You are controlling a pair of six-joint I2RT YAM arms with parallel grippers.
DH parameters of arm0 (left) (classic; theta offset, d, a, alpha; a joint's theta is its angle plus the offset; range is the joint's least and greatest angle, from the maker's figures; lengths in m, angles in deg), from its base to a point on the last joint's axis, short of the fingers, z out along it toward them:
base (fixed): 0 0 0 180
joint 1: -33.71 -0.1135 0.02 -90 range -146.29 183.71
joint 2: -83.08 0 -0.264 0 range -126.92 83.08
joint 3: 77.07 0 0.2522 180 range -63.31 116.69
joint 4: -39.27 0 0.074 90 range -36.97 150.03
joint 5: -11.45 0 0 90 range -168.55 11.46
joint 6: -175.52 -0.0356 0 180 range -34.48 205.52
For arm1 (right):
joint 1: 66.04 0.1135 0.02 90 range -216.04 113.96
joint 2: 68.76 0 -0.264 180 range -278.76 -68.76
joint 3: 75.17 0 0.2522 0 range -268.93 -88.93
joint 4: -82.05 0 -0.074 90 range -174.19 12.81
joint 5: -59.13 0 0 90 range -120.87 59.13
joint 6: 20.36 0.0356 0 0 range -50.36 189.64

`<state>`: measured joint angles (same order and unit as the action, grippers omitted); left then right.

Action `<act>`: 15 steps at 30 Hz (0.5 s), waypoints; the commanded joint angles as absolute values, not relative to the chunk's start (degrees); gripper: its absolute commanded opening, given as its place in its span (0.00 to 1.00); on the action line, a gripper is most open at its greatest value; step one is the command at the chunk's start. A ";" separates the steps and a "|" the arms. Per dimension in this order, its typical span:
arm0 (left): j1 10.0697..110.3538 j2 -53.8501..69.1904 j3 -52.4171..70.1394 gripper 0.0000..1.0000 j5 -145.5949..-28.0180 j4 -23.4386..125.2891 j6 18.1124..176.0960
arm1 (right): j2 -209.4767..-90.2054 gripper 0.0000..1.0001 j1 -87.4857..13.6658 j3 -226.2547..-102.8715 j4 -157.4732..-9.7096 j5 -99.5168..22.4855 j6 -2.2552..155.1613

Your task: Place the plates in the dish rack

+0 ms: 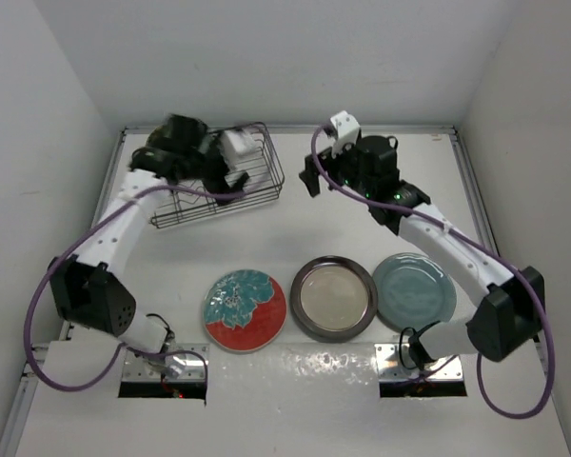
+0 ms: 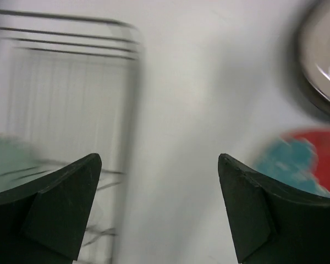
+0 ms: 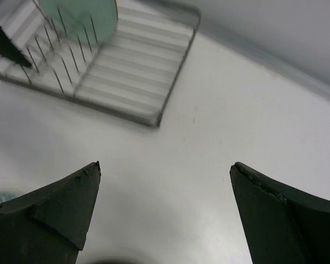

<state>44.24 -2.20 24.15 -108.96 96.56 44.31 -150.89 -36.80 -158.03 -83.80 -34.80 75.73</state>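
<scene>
Top external shows the red plate [image 1: 245, 309], cream plate [image 1: 335, 297] and teal plate [image 1: 415, 290] lying in a row on the table [image 1: 295, 228]; the mint plate [image 3: 82, 19] stands in the rack [image 1: 200, 205]. Left gripper [image 2: 159, 165] and right gripper [image 3: 165, 170] gape wide, holding nothing.

**Top view:** we find the upper-left part of the dish rack [image 1: 257, 176] hidden behind the left arm [image 1: 119, 228]. **Left wrist view:** blurred throughout; the right edge crops the cream plate [image 2: 324, 60] and the red plate [image 2: 308, 165]. **Right wrist view:** the top edge crops the green plate [image 3: 85, 19].
</scene>
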 commanded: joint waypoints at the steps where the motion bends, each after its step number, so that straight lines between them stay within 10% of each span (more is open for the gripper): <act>1: 55.99 -4.46 16.08 0.84 -104.85 114.21 33.23 | -145.94 0.99 -36.94 -148.37 -79.00 -33.01 74.55; 15: 62.54 -15.53 2.71 0.99 -100.87 105.86 29.98 | -126.60 0.99 -36.95 -126.90 -75.22 -24.55 77.90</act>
<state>61.98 -15.33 4.55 -101.13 107.05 33.69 -129.66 -36.89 -128.00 -73.77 -27.00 76.82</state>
